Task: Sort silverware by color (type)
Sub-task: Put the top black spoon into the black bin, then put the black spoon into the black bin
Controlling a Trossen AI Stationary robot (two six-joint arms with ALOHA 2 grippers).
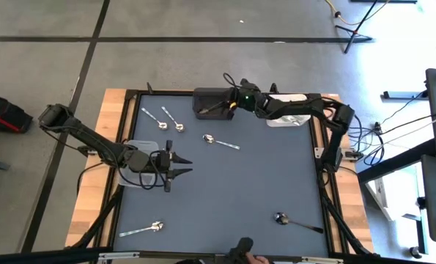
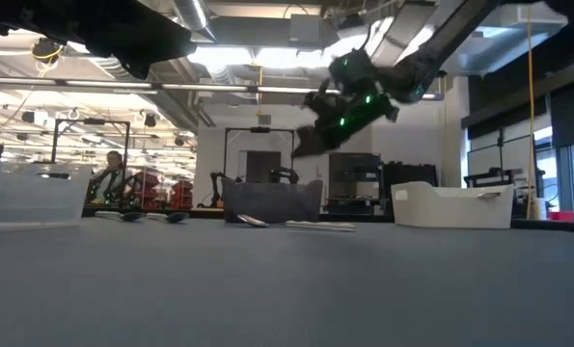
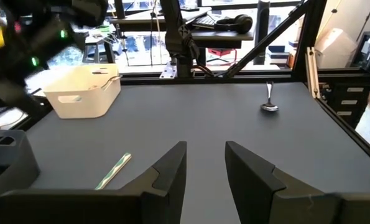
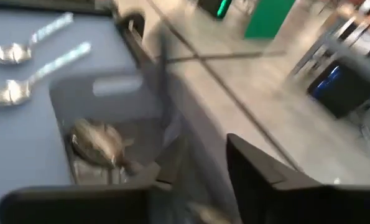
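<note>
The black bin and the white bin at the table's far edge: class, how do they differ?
The black bin is dark; the white bin is pale. The right gripper hovers over the black bin, not the white bin. The black bin holds utensils; the white bin does too. Both sit along the far edge.

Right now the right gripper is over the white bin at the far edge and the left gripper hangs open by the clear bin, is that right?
Not quite. The right gripper is over the black bin, not the white bin beside it; the high view shows this. The rest holds: the left gripper hangs open by the clear bin.
</note>
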